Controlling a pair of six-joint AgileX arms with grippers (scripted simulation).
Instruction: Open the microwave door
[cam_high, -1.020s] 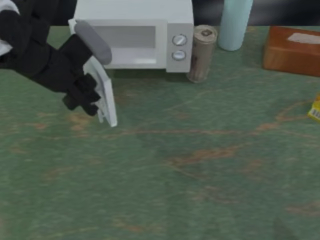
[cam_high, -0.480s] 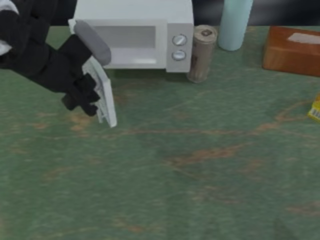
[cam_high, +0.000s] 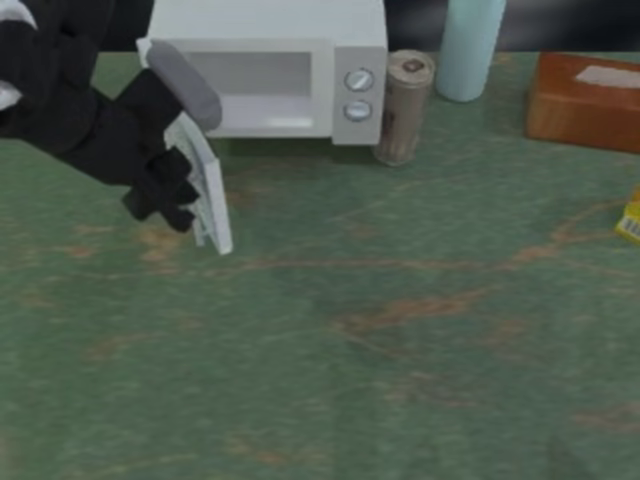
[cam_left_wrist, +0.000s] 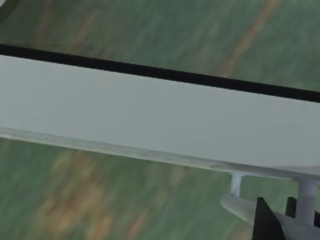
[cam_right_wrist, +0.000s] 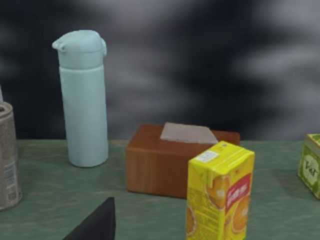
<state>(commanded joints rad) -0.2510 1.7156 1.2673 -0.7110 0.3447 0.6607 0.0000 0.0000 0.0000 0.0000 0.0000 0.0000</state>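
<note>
Microwave (cam_high: 270, 50) sits at back left of desk (cam_high: 400, 350). Microwave door (cam_high: 205, 185) swung wide open, job nearly done. Left claw (cam_high: 165, 195) pinched on door handle (cam_left_wrist: 260, 215). Right claw partly in sight.

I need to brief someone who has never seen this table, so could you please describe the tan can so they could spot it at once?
Find the microwave at the table's far edge, left of centre. The can stands just right of its knobs, left of the pale blue bottle. It is shorter, tan and printed.
</note>
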